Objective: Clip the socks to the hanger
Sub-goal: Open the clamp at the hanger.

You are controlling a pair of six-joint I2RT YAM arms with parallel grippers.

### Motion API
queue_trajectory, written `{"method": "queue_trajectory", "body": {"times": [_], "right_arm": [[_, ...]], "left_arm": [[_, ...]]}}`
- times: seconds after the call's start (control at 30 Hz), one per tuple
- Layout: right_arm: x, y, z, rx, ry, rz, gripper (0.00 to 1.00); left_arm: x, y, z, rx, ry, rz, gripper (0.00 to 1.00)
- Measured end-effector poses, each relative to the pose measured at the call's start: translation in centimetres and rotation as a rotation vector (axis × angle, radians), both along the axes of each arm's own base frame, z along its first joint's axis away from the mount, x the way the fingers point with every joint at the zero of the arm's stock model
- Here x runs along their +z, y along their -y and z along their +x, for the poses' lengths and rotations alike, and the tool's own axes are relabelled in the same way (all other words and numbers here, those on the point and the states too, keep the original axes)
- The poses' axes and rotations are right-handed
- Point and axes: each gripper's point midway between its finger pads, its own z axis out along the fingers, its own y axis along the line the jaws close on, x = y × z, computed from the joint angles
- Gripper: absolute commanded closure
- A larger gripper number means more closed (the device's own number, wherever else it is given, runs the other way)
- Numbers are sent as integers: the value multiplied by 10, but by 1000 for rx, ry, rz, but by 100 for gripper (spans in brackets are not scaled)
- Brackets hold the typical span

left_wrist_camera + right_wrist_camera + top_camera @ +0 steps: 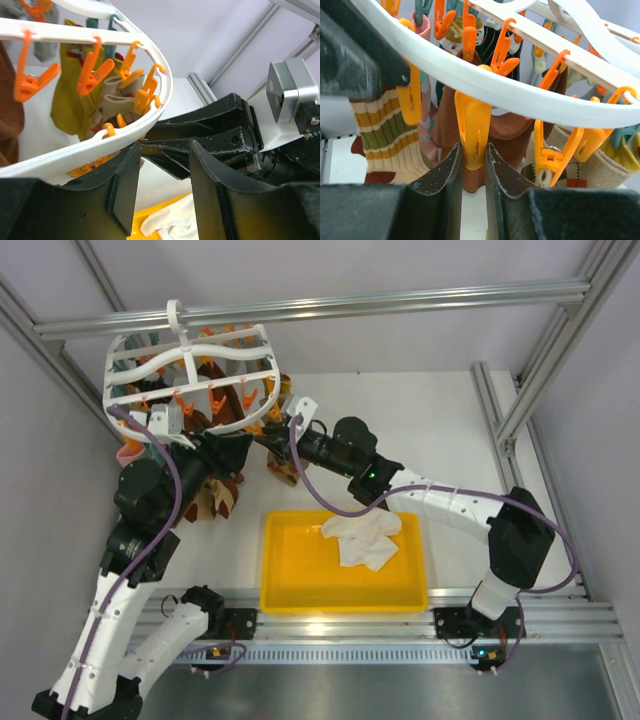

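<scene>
Socks (365,537) heaped cream-white in yellow tray (290,592) on table (440,420), well apart from hanger (187,358) hooked on overhead rail (400,302). Right pincer (472,150) clamped on orange clip (472,122) under hanger's rim. Left pincer (165,147) just below same rim, fingers (125,190) apart, gripping nothing.

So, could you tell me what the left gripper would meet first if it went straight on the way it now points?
Probably the right gripper's fingers, which lie straight beyond the left gripper; the hanger rim crosses higher in view. Depth is unclear.
</scene>
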Motion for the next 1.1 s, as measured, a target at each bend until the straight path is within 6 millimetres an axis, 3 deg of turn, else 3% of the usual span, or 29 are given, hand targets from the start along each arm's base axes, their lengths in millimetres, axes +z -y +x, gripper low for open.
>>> {"method": "queue_trajectory", "body": {"times": [0.3,0.5,0.67,0.83,1.1], "right_arm": [[4,7,-9,26,101,77,100],[15,4,-16,70,179,114,100],[12,-1,-17,88,212,118,100],[18,1,-17,91,229,135,100],[19,0,-19,106,210,148,100]], "left_arm": [[-9,-10,3,62,-3,11,47],[-23,-6,10,61,-47,-9,37],[-15,-3,10,51,-41,-68,29],[-8,-2,12,54,-18,-106,31],[-14,-10,22,122,-22,-151,36]]}}
